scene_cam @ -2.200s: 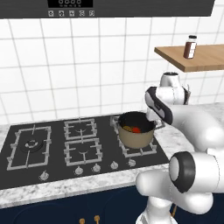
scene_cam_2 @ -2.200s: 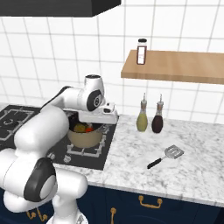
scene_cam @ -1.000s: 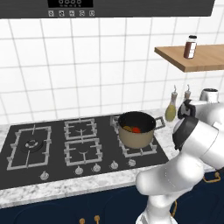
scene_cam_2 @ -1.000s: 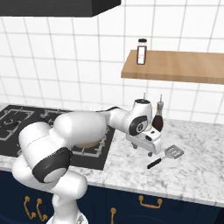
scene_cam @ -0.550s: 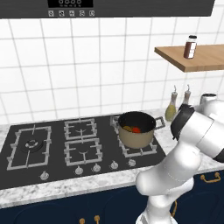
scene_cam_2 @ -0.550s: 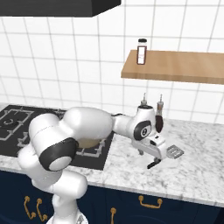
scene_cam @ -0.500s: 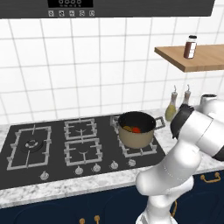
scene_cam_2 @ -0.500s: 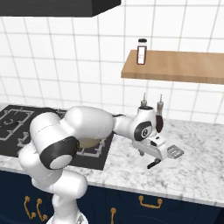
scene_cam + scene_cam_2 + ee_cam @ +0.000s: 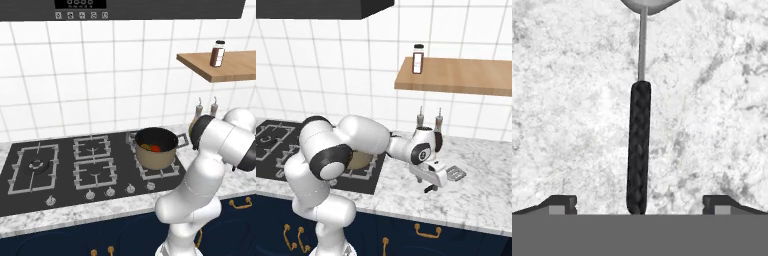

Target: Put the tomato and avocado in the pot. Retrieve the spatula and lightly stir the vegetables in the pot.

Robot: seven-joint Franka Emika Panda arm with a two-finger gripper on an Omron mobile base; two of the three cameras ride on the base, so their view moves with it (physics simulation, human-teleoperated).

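With the vegetables (image 9: 151, 148) already in the pot (image 9: 155, 148), I hold my gripper (image 9: 639, 206) wide open astride the spatula (image 9: 638, 150) handle; next I lower and close.

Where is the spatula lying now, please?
The spatula lies flat on the marble counter, right of the stove, directly under the open gripper, its black handle between the fingertips.

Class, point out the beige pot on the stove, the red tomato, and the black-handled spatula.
Round beige pot (image 9: 155, 156), left base view, outer wall.
Small red tomato (image 9: 155, 148), left base view, top.
Black-handled spatula (image 9: 638, 150), hand view, mid-handle.
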